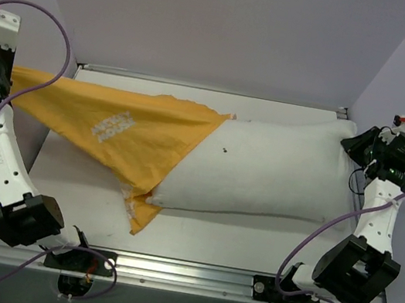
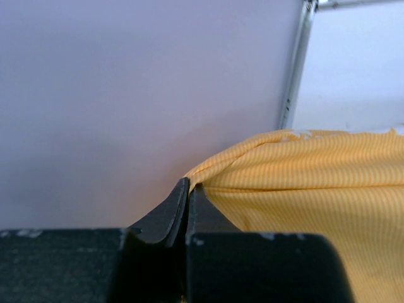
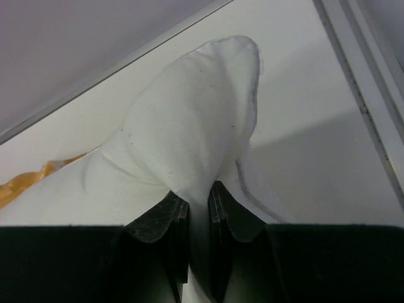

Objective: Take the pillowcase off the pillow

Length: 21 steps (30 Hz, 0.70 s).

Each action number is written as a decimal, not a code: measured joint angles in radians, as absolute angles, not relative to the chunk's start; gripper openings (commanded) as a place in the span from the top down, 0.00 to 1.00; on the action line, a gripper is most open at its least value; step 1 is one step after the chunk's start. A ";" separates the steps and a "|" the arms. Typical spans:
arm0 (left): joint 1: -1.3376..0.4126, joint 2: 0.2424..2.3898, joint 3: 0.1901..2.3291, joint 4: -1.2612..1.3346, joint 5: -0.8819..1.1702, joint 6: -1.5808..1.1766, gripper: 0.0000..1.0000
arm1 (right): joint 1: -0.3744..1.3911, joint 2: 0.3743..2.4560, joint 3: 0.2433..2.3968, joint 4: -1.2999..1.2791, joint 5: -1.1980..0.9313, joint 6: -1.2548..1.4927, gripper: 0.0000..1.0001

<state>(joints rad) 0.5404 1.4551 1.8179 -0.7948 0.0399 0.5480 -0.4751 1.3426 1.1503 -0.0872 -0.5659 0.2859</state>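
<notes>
The right pincer (image 3: 199, 192) is clenched on a corner of the pillow (image 1: 269, 171) at 3 o'clock, apparently to anchor it on the worktop (image 1: 210, 239). The left pincer (image 2: 188, 189), clamped on the pillowcase (image 1: 119, 133), holds it taut toward 9 o'clock. Only the pillow's 9 o'clock end looks covered.

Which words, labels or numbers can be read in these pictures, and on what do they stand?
None can be read.
White print on the pillowcase: too small and blurred to read.
Both wrist views: no text shows.
</notes>
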 measured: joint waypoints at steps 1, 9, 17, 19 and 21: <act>0.548 1.440 1.830 -0.782 0.038 0.539 0.98 | -0.482 1.345 1.158 -0.087 -0.559 0.286 1.00; 0.570 1.331 1.874 -0.647 0.043 0.471 0.98 | -0.511 1.355 1.168 -0.079 -0.484 0.275 1.00; 0.568 1.333 1.938 -0.619 0.101 0.401 0.98 | -0.511 1.361 1.181 -0.100 -0.437 0.279 1.00; 0.549 1.328 1.942 -0.619 0.137 0.391 0.98 | -0.510 1.361 1.172 -0.087 -0.427 0.297 1.00; 0.513 1.321 1.929 -0.621 0.166 0.383 0.98 | -0.510 1.358 1.151 -0.065 -0.411 0.315 1.00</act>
<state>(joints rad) 0.5133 1.3209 1.9285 -0.6212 0.1661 0.3828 -0.5102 1.3579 1.1507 -0.0650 -0.4110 0.3145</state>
